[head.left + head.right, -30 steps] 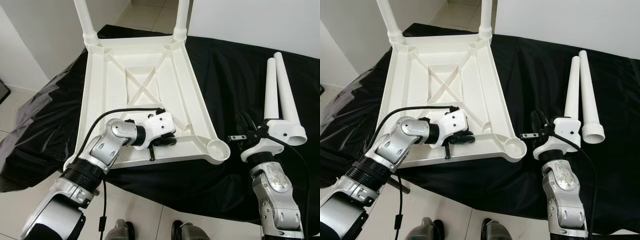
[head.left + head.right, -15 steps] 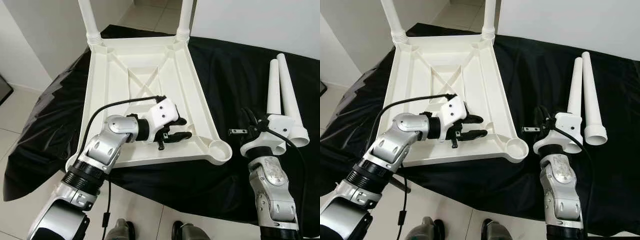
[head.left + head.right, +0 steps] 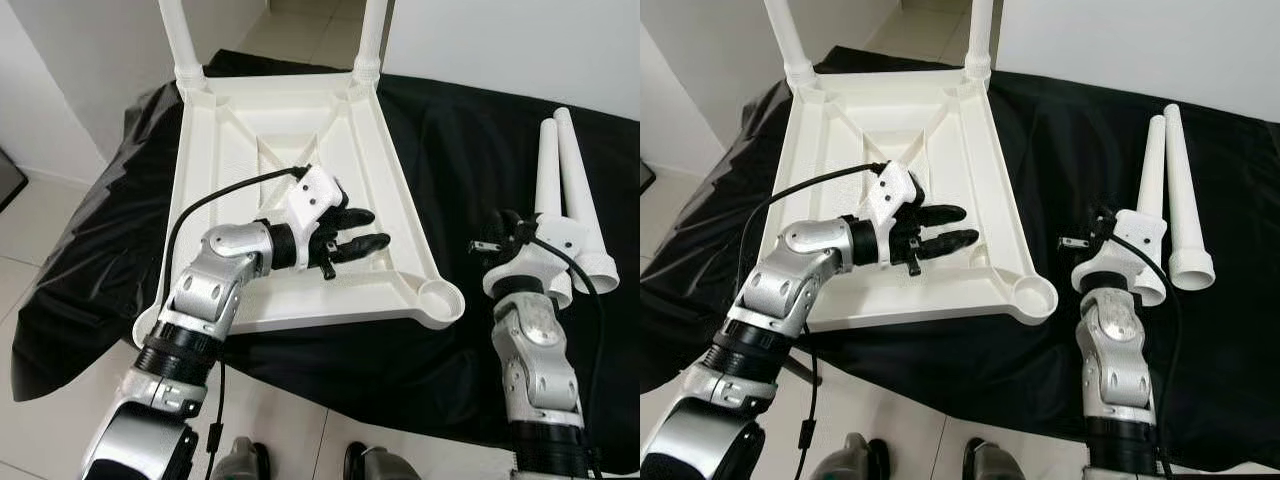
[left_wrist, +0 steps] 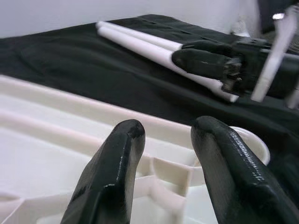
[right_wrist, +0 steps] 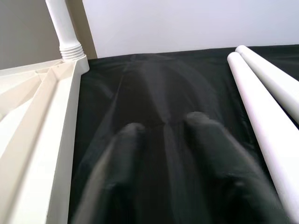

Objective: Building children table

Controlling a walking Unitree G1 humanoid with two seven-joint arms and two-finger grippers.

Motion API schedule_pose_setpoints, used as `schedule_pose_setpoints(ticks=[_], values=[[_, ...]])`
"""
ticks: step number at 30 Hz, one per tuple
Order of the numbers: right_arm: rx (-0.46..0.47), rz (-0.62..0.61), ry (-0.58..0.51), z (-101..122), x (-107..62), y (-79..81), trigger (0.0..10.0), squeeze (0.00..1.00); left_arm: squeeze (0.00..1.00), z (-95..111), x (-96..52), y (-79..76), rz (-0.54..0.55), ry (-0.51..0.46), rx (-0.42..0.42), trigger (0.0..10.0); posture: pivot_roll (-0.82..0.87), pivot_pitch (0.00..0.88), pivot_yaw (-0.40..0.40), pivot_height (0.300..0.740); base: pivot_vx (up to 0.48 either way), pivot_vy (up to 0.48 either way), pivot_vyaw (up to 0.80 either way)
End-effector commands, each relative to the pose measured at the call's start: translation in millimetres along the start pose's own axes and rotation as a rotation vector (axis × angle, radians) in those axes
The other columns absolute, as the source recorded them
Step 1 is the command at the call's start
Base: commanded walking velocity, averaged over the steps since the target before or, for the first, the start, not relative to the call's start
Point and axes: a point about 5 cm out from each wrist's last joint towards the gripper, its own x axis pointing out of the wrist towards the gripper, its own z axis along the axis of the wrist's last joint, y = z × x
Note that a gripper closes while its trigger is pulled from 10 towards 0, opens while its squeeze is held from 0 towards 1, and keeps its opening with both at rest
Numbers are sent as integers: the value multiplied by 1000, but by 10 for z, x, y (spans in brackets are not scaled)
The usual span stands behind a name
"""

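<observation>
A white children's table top point(image 3: 400, 200) lies upside down on a black cloth point(image 3: 470, 150). Two white legs point(image 3: 180, 40) point(image 3: 372, 35) stand in its far corner sockets. The near right socket point(image 3: 437, 297) is an open ring. Two loose legs point(image 3: 570, 190) lie side by side on the cloth at the right. My left gripper point(image 3: 375, 228) hovers open over the underside, fingers pointing right toward that socket, nothing between them. My right gripper point(image 3: 1095, 225) is over bare cloth between the table and the loose legs; its blurred fingers point(image 5: 126, 140) stand apart.
The cloth hangs over the platform's near edge, with tiled floor point(image 3: 60, 210) to the left and below. White walls point(image 3: 500, 40) stand behind. My feet point(image 3: 245, 460) are at the near edge. A black cable point(image 3: 230, 190) loops over my left arm.
My left gripper has swung from the table's near rim up over the underside and now points right. The right gripper has shifted slightly farther away.
</observation>
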Motion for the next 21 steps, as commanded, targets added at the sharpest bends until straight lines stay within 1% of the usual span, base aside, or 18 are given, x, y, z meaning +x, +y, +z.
schedule_pose_setpoints(ticks=[1,5,8,11,12,13,14,15,17,20,21], values=[[-16,-21,19,-36,21,-39,10000,1000,0,-30,-40,141,204,14,-35,10000,15,140,9,740,0,0,0],[-26,-67,17,-23,116,-59,10000,1000,0,-52,-62,177,242,25,-47,10000,20,143,0,740,0,0,0],[-45,-106,17,-8,199,-74,10000,1000,0,-88,-68,199,274,30,-75,10000,15,146,-3,740,0,0,0],[-61,-126,15,1,232,-78,10000,1000,0,-105,-65,204,284,27,-91,10000,15,146,-3,740,0,0,0],[-76,-147,14,4,247,-85,10000,1000,0,-113,-60,221,315,31,-76,10000,8,150,-8,740,0,0,0],[-76,-147,14,4,247,-85,10000,1000,0,-113,-60,221,315,31,-76,10000,8,150,-8,740,0,0,0],[-86,-161,13,5,256,-90,10000,1000,0,-118,-56,233,340,35,-65,10000,8,150,-8,740,0,0,0],[-72,-163,28,-9,262,-84,10000,0,0,-128,-48,251,367,46,-70,10000,-1,151,-5,740,0,0,0],[-64,-174,36,-14,269,-81,10000,0,0,-122,-41,280,414,42,-87,10000,-4,151,-4,740,0,0,0],[-48,-188,52,-28,278,-86,10000,0,0,-122,-34,284,426,32,-110,10000,-7,151,-6,740,0,0,0],[-66,-231,56,-25,287,-111,10000,0,0,-119,-33,273,419,30,-118,10000,-7,152,-7,740,0,0,0]])
